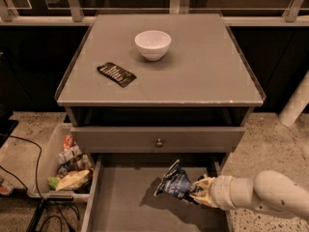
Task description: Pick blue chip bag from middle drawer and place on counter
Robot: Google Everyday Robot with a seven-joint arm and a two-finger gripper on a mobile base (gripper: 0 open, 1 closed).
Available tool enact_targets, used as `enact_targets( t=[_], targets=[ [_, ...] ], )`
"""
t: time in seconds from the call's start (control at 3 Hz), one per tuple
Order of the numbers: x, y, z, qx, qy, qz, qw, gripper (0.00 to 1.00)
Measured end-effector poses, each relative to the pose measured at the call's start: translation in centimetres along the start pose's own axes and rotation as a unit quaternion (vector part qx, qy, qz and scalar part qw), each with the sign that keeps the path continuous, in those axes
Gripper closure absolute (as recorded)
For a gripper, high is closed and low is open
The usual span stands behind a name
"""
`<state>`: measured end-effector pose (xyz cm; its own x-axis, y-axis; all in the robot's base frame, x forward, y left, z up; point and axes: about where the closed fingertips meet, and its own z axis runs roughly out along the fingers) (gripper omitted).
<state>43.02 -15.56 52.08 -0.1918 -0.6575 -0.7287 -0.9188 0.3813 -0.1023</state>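
Note:
The blue chip bag (175, 183), dark-blue crinkly foil with white lettering, is in the open middle drawer (125, 208), tilted with its top corner up. My gripper (197, 191) reaches in from the right on a white arm and is shut on the bag's right end. The bag seems slightly raised over the drawer floor, with a shadow under it. The counter (203, 76) lies above, flat and grey.
A white bowl (152, 44) and a flat black packet (116, 74) lie on the counter. A grey drawer front with a round knob (158, 142) sits above the open drawer. A bin of snack packets (67, 163) stands at the left, with cables on the floor.

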Motion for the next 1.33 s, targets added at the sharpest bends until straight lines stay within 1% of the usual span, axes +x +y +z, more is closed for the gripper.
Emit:
enact_targets(
  t=[0.33, 0.67, 1.0, 1.33],
  targets=[
    [-3.7, -0.9, -6.2, 0.046, -0.008, -0.038, 0.9982, 1.00],
    [-7.6, -3.0, -11.5, 0.089, -0.015, -0.067, 0.9937, 1.00],
    [-11.2, -5.2, -17.0, 0.125, -0.021, -0.084, 0.9883, 1.00],
    [-13.4, -5.6, -21.0, 0.141, -0.037, -0.099, 0.9844, 1.00]
  ],
)
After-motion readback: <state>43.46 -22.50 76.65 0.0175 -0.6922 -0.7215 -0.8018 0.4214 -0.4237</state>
